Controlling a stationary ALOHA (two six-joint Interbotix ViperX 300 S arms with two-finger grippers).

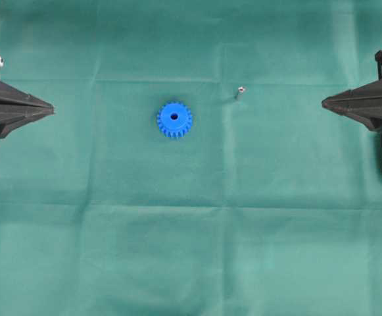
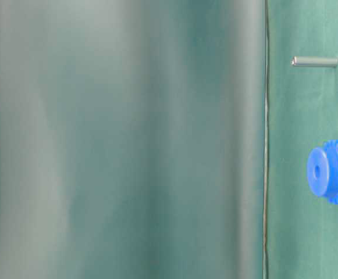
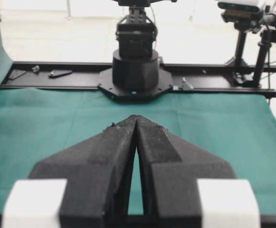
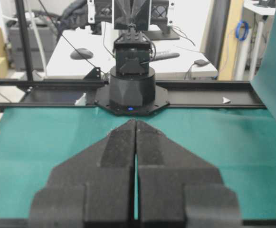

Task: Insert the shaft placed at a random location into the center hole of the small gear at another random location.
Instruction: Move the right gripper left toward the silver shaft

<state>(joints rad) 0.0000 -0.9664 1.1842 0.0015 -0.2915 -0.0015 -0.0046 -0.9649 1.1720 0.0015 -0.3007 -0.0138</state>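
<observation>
Nothing is picked up yet, so the job in hand is to go and get the tiny thin grey metal pin [image 1: 239,92]. It stands upright on the green cloth surface [image 1: 191,250], a little up and to the right of the bright blue plastic toothed wheel [image 1: 174,119], near it but not touching. The wheel lies flat with its small round dark hole [image 1: 173,116] facing up. The black left claw [image 1: 48,109] waits at the left edge and the black right claw [image 1: 326,102] waits at the right edge, both well apart from the two things. Each claw is pressed closed and holds nothing. The pin is nearer the right claw, so that one seems the best to fetch it. It should open first, come down over the middle of the pin, and squeeze softly, because such a small smooth pin could tip over or slip away.
</observation>
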